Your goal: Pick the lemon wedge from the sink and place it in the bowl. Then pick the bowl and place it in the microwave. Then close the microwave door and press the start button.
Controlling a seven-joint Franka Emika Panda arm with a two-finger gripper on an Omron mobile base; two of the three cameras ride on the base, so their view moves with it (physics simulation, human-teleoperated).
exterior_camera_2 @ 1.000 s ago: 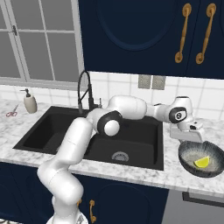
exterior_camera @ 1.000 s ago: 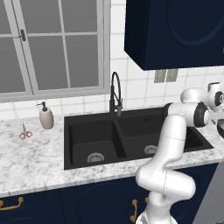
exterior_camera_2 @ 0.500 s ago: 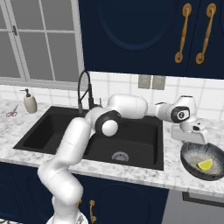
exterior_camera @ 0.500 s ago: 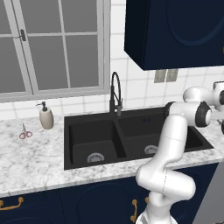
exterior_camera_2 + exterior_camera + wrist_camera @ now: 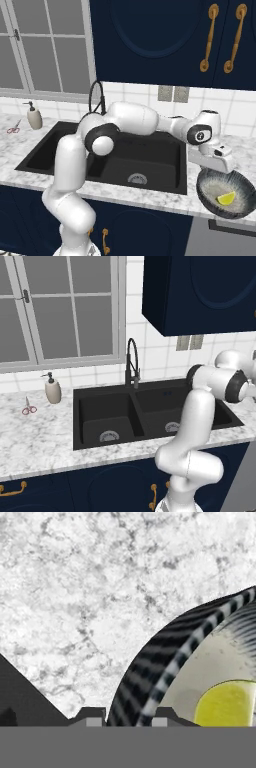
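We see one white robot arm reaching far to the right, over the counter [image 5: 165, 199]. Its end effector [image 5: 122, 721] sits low at the far left rim of the one bowl [image 5: 226, 194]. In the hand view one dark finger tip [image 5: 93, 717] is outside the striped rim and the other is inside it, so the rim sits between the two. The gap between them is narrow and they pinch the rim of the bowl.

The bowl is held above the speckled white counter, to the right of the sink [image 5: 115, 159]. It has a dark striped rim and a pale inside. One lemon wedge [image 5: 226, 198] lies in the bowl, toward its right side. It is bright yellow.

The sink is black and has two basins. We count two round silver drains in the left base view, one in each basin. One tall black faucet [image 5: 132, 363] stands behind the sink, in the middle.

On the counter to the left of the sink we see one soap bottle [image 5: 52, 389] near the wall and one pair of small red scissors [image 5: 28, 406] a bit nearer to us. They are close but apart.

One window [image 5: 60, 308] is behind the counter on the left. Dark blue cupboards [image 5: 165, 40] hang above, and we count two gold handles [image 5: 209, 37] on them. Two grey wall plugs [image 5: 172, 93] sit side by side on the tiles.
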